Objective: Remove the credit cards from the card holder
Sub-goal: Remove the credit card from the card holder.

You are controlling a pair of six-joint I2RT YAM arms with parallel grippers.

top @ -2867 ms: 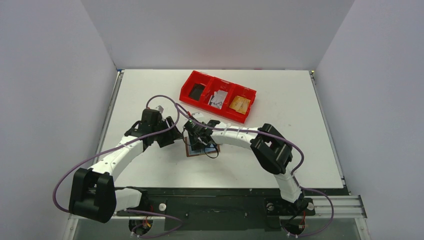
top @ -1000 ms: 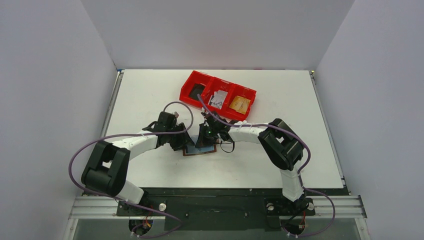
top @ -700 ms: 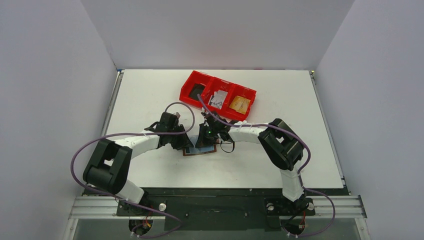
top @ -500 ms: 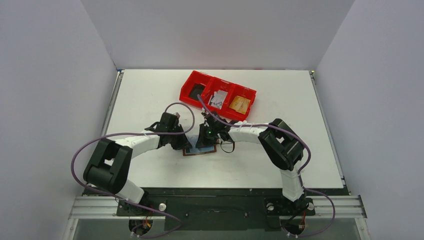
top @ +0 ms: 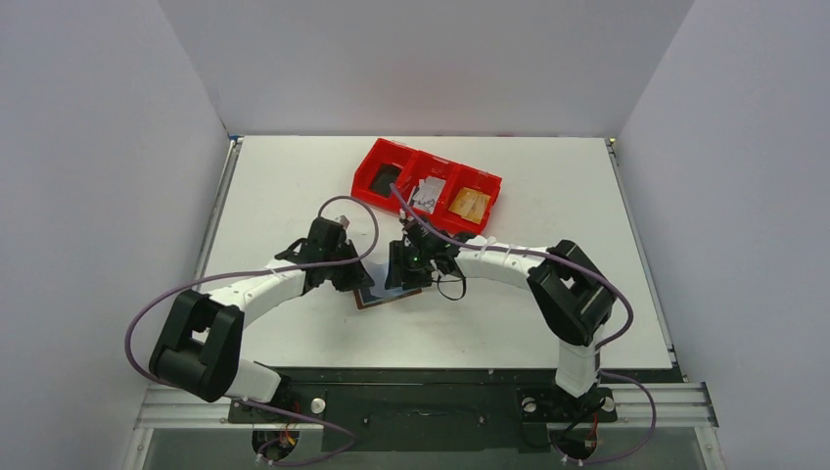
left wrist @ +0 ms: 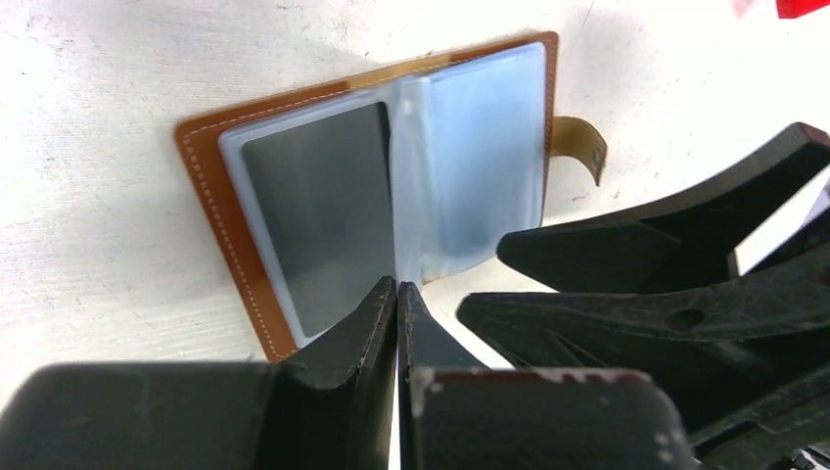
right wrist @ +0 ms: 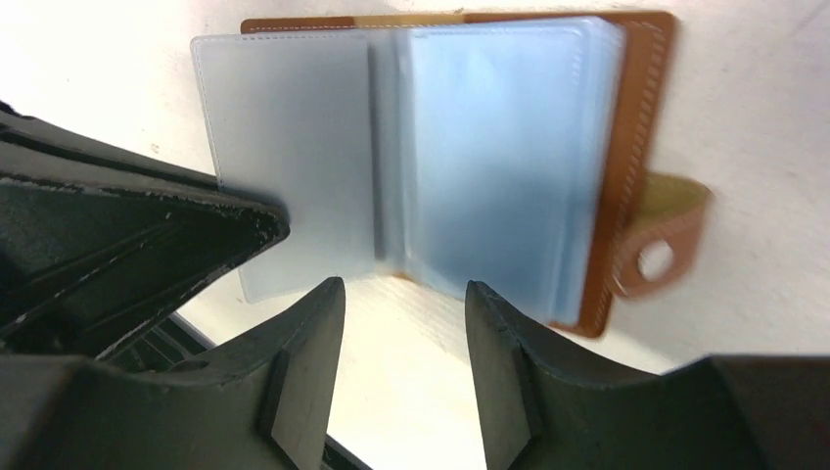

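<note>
- Pressed together at the left gripper (left wrist: 396,294), tips against the near end of the sleeves' (left wrist: 484,157) middle fold; pinching a sleeve or not, cannot tell
- Spread apart at the right gripper (right wrist: 403,294), holding nothing, just short of the card holder (right wrist: 636,127)
- Lying open and flat on the table (left wrist: 88,196) between both grippers, long side across the jaws, fold pointing at them
- Nearer on the left
- Stitched brown leather, glossy see-through sleeves, small snap strap (right wrist: 661,245)
- Judged tucked inside, credit cards not made out through the sheen

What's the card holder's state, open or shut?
Open. The card holder lies spread flat, its clear sleeves facing up and its snap strap loose at one side.
</note>
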